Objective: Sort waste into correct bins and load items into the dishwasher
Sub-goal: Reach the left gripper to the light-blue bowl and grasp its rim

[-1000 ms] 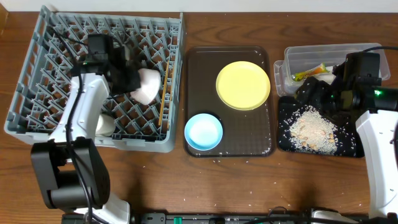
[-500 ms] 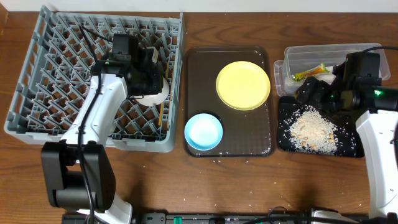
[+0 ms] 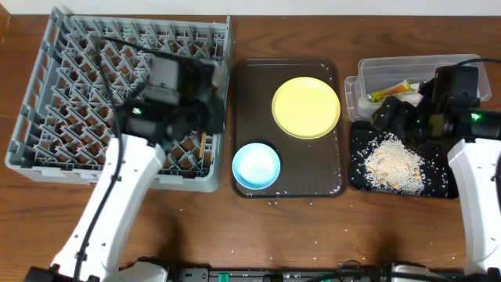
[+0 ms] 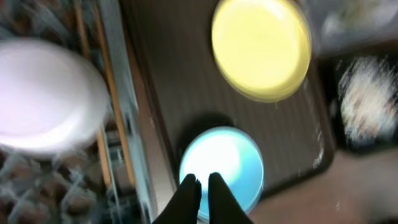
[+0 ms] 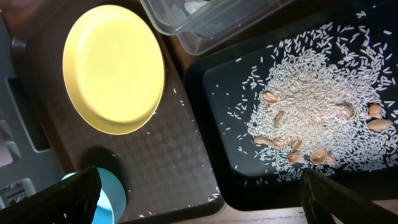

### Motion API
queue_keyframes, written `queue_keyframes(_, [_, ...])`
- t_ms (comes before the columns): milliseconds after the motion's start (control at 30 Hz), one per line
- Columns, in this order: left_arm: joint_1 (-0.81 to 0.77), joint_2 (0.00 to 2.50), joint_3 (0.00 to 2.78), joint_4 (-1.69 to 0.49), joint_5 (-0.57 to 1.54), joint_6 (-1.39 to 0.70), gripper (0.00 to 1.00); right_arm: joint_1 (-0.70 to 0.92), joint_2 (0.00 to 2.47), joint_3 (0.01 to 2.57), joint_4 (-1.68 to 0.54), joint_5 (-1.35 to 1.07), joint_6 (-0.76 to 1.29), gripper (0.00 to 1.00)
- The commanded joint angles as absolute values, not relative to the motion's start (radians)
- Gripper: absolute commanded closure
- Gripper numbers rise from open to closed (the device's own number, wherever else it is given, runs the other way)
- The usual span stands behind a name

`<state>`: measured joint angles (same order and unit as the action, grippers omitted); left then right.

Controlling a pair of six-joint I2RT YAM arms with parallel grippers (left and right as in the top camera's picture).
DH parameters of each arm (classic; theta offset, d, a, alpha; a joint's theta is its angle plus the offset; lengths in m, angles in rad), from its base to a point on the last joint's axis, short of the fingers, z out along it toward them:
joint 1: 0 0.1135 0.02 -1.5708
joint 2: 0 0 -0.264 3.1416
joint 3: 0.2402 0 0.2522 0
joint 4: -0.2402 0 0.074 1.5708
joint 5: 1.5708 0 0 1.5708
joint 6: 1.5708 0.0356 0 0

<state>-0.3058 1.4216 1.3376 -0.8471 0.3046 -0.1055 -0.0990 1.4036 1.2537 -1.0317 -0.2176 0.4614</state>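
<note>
My left gripper is shut and empty. It hovers to the left of the light blue bowl, and in the overhead view it is a blur over the right side of the grey dish rack. The white bowl lies in the rack beside the two chopsticks. The yellow plate and the blue bowl sit on the brown tray. My right gripper is open and empty above the black tray, which holds white rice and brown nut shells. The sachet lies in the clear tub.
The white cup is hidden under my left arm. Rice grains are scattered on the brown tray's right edge and on the table in front of it. The right arm runs along the table's right side.
My left arm swung right from the middle of the rack toward the brown tray. The white bowl it held now lies in the rack. The right arm has not moved.
</note>
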Motion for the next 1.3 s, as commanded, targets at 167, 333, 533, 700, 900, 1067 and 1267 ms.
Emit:
queue_keyframes(167, [-0.529,1.595,1.235,-0.824,0.112,-0.403,0.92,-0.104,1.41,1.257,-1.033,-0.225,0.447,0.01])
queue_keyframes(333, [-0.62,1.728,1.218,-0.757,0.115,-0.428,0.92,-0.104,1.41,1.257,-1.033,-0.225,0.447,0.01])
queue_keyframes(533, [-0.725,1.877,1.218,-0.63,0.195,-0.451,0.92,-0.104,1.41,1.257,-1.033,-0.225,0.447,0.01])
queue_keyframes(700, [-0.794,1.896,1.245,-0.439,0.563,-0.393,0.92,-0.104,1.41,1.257,-1.034,-0.225,0.447,0.01])
queue_keyframes(900, [-0.792,1.787,1.31,-0.496,0.562,-0.323,0.85,-0.104,1.41,1.257,-1.033,-0.225,0.447,0.01])
queue_keyframes(1067, [-0.73,1.691,1.309,-0.661,0.166,-0.323,0.62,-0.104,1.41,1.257,-1.033,-0.225,0.447,0.01])
queue_keyframes(1267, [-0.642,1.747,1.254,-0.674,0.175,-0.275,0.54,-0.104,1.41,1.257,-1.033,-0.225,0.447,0.01])
